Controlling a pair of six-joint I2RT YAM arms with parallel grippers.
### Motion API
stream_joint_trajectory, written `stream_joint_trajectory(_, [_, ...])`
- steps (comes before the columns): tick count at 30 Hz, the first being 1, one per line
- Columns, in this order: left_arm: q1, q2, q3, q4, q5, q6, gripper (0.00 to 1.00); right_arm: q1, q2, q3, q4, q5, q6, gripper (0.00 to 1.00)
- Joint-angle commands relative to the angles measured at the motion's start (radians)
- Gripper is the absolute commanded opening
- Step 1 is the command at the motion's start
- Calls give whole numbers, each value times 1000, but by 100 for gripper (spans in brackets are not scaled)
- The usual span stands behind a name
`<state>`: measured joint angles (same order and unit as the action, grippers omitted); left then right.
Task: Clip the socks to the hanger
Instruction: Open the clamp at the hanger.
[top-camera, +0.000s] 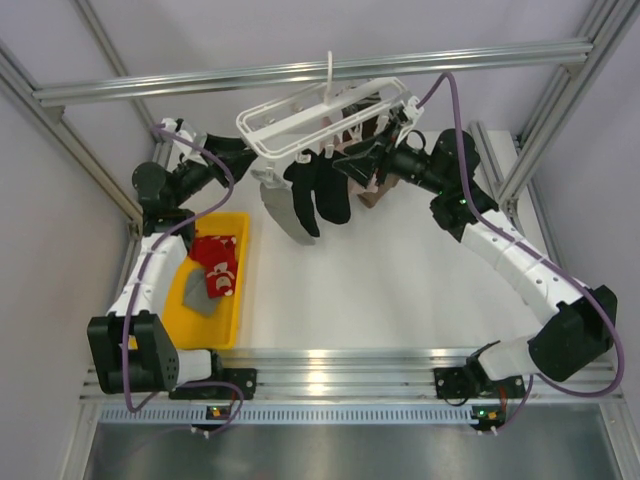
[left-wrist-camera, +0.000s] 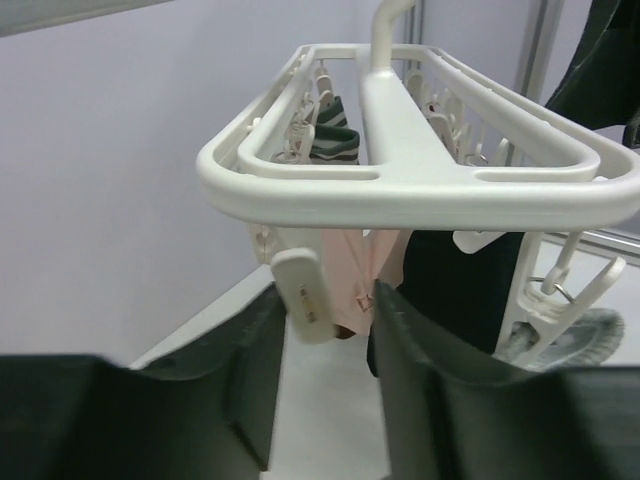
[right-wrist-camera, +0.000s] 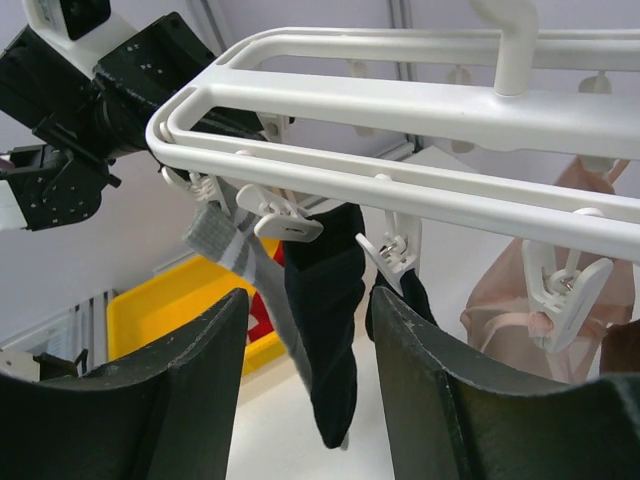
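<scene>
Between clips: my left end effector (left-wrist-camera: 325, 305) stands apart, straddling a free peg (left-wrist-camera: 308, 290) on the hanger (top-camera: 330, 112). My right end effector (right-wrist-camera: 310, 300) gapes empty beneath its rail. More socks (top-camera: 218, 262) lie in the yellow tray (top-camera: 238, 300), but closing my left end effector on the peg looks like my next move.

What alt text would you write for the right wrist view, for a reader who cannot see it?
A white plastic hanger spans the top, with a grey sock, a black sock and a pale pink sock hanging from its clip pegs. The right hand's two dark fingers stand open and empty below it, with a yellow tray behind.
</scene>
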<state>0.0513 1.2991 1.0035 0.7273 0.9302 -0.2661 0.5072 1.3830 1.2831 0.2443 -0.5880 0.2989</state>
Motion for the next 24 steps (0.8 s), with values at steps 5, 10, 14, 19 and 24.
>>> stream_joint_trajectory(5, [-8, -18, 0, 75, 87, 1, 22, -6, -32, 87, -20, -21, -61, 53])
stream_joint_trajectory(10, [-18, -79, 12, -34, 85, 51, 13, -7, -48, 91, -31, -15, -67, 53])
stream_joint_trajectory(14, [-86, -126, 58, -348, 38, 266, 9, -7, -71, 101, -72, 0, -75, 53])
stream_joint_trajectory(19, [-244, -141, 156, -666, -82, 478, 0, -9, -104, 97, -100, 16, -89, 52])
stream_joint_trajectory(24, [-366, -107, 243, -868, -189, 530, 0, -18, -136, 88, -125, 39, -86, 50])
